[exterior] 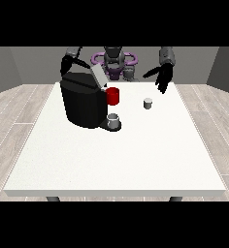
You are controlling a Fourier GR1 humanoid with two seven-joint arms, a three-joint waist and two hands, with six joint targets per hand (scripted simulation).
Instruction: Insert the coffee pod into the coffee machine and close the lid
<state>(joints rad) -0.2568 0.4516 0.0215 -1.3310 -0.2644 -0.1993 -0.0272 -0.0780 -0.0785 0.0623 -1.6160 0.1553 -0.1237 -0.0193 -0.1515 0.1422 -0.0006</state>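
Black and spread, the hand at the view's right (163,77) hangs above the far edge of the white table (111,160), its fingers relaxed and pointing down, holding nothing. The small grey coffee pod (147,103) sits upright on the table just in front of and a little inward from that hand, well apart from it and not yet grasped. Further in stands the black coffee machine (82,104), its grey lid (98,76) tilted up and open. The hand at the view's left (67,64) shows only partly behind the machine's top, and whether its fingers are open or curled I cannot tell. The likely trouble: the pod is small, so fingers coming down off-centre could tip or skid it across the smooth top; and carrying it to the machine, the arm could clip the raised lid or the red cup (113,96) beside the machine's front. As for containers, the red cup's inside is not visible, and the grey cup (114,121) on the machine's tray looks empty, though that is hard to confirm.
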